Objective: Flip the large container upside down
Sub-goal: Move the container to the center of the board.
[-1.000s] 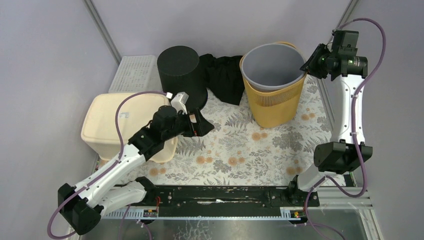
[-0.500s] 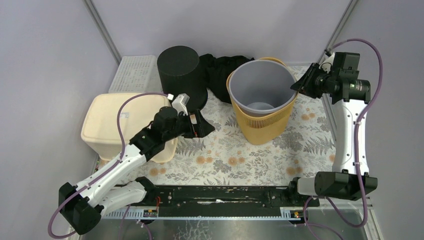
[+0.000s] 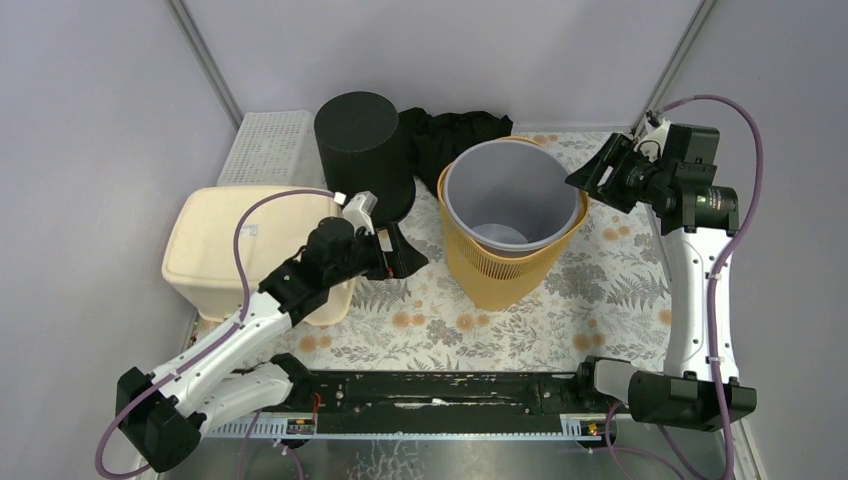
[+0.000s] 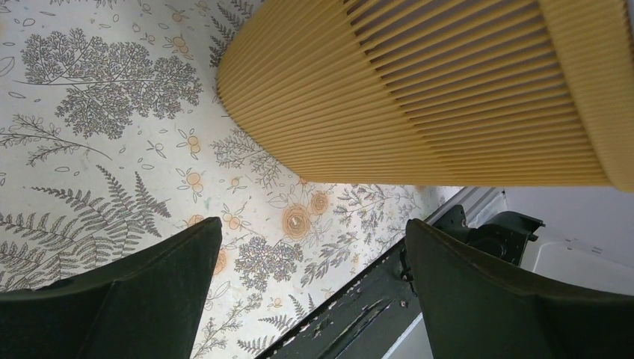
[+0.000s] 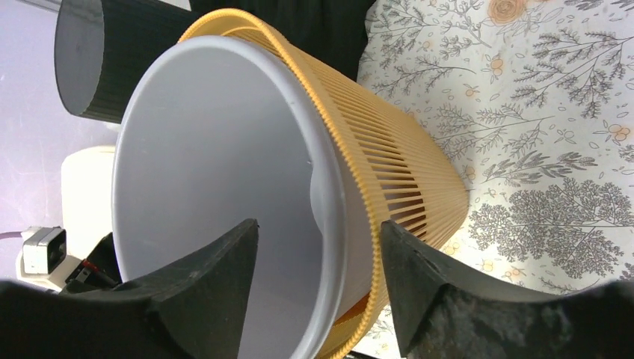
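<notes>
Right gripper (image 5: 318,224) straddles the rim of the yellow slatted wastebasket (image 3: 490,275), jaws parted, gripping nothing; the basket stands mouth-up on the floral mat (image 3: 620,270). Best close firmly on the rim, then roll it over slowly.

Your yellow basket (image 3: 505,270) now sits further left and nearer the arm bases than a second ago, out over the middle of the surface (image 3: 620,270). It also covers the lower edge of the black cloth (image 3: 450,135). You can now see down to the floor of its grey liner (image 3: 510,195) (hidden before). Your right arm (image 3: 695,270) has swung inward with it, its elbow dropping toward the near edge. The right tool (image 3: 585,183) has loosened: its fingers now stand apart on either side of the rim.
</notes>
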Tool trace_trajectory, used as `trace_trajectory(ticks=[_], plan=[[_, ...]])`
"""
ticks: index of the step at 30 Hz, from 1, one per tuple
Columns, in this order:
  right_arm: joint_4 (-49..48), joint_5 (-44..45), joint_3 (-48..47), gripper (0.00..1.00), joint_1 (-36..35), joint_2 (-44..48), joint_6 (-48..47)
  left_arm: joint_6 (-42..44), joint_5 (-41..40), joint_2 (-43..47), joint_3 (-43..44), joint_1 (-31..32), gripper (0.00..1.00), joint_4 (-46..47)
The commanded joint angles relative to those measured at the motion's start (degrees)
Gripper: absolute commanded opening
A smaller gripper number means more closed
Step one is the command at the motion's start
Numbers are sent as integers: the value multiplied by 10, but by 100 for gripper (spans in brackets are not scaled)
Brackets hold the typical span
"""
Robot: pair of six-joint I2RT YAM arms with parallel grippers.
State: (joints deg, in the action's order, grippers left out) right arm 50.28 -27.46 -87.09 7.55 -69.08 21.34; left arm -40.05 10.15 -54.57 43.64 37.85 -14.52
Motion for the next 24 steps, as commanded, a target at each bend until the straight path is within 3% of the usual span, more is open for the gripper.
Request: trace_trajectory(ticks=[1,4,8,24], plan=[[-44,15,-9,73,-5,15,9,-5,2,7,-5,1,100,39],[-41,53,-17,86,-5,23,8,-5,2,3,-2,1,100,40],[-48,84,-21,94,-5,28,15,-6,1,-3,2,2,100,43],[-50,219,-70,97,-5,-20,5,-6,-4,-19,-2,4,100,55]])
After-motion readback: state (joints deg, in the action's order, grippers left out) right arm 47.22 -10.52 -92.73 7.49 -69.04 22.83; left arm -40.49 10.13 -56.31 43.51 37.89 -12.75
